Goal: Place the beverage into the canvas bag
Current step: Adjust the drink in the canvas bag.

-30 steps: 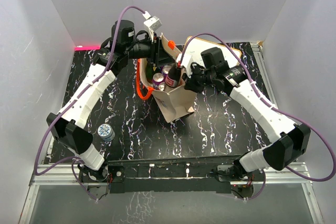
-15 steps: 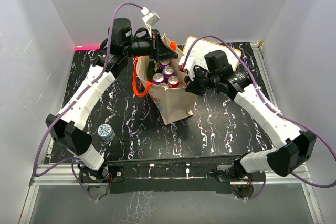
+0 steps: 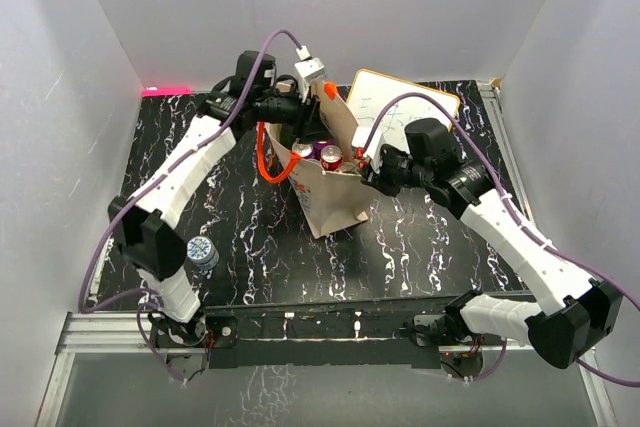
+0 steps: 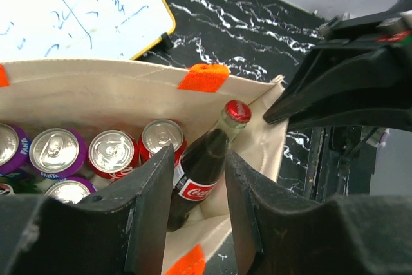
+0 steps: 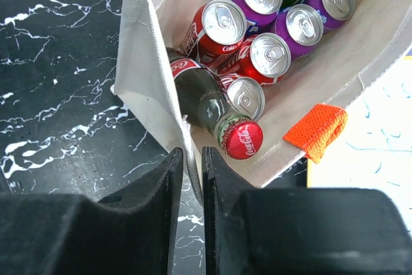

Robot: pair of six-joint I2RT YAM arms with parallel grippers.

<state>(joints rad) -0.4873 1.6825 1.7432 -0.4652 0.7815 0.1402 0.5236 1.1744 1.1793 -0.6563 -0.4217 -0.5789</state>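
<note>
The canvas bag point(image 3: 330, 205) stands open mid-table, beige with an orange handle point(image 3: 267, 163). A glass Coca-Cola bottle point(image 4: 201, 170) with a red cap leans inside it against the wall, also seen in the right wrist view point(image 5: 205, 100), beside several cans point(image 5: 222, 24). My left gripper point(image 3: 308, 135) hangs over the bag's mouth. Its jaws point(image 4: 199, 156) are open with the bottle below and between them, a gap on the right side. My right gripper point(image 3: 366, 160) is at the bag's right rim, and in the wrist view it point(image 5: 192, 154) is opening around the cloth edge point(image 5: 145, 75).
A whiteboard with blue writing point(image 3: 400, 102) lies behind the bag on the right. A blue-capped bottle point(image 3: 202, 251) stands at the front left by the left arm's base. White walls enclose the black marbled table point(image 3: 430, 237). Orange clips point(image 4: 203, 76) sit on the bag's rim.
My left gripper has moved lower, over the bag's mouth. My right gripper has drawn back to the right along the rim. The bag has shifted slightly.
</note>
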